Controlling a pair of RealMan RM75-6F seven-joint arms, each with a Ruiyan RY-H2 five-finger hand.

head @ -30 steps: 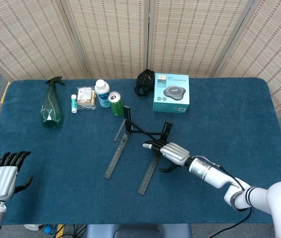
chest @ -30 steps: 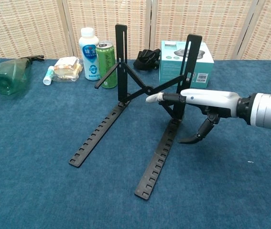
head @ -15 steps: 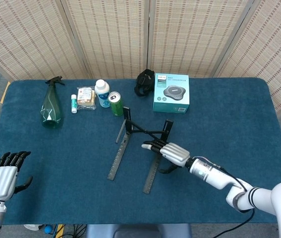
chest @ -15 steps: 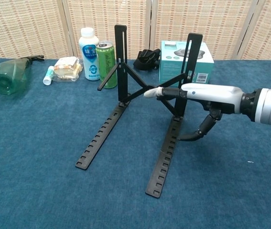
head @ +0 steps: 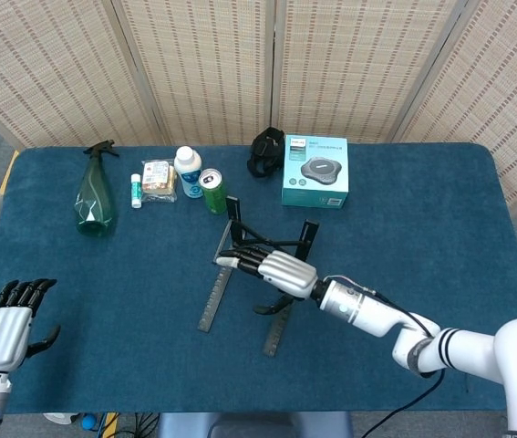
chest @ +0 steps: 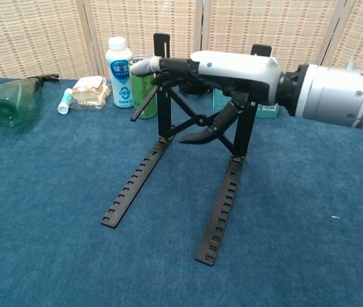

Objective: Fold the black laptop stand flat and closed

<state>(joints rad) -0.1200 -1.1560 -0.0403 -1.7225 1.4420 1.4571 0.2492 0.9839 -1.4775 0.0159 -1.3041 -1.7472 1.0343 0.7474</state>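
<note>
The black laptop stand (head: 214,297) stands unfolded mid-table, with two slotted rails lying flat, two uprights and a crossed brace between them. In the chest view the stand (chest: 136,185) faces me with its rails pointing forward. My right hand (head: 272,267) hovers over the brace, fingers stretched toward the top of the left upright. From the chest the right hand (chest: 226,67) shows its thumb hanging beside the brace, and it grips nothing. My left hand (head: 3,330) lies open at the table's near left corner, far from the stand.
Along the far edge are a green spray bottle (head: 94,196) on its side, a small tube (head: 136,190), a snack packet (head: 158,178), a white bottle (head: 188,172), a green can (head: 213,191), a black bundle (head: 266,151) and a teal box (head: 315,171). The can (chest: 144,89) stands just behind the left upright.
My right hand has risen and swung left, from beside the right upright to over the brace, reaching the left upright. The stand's rails have shifted slightly. The left hand is unmoved.
</note>
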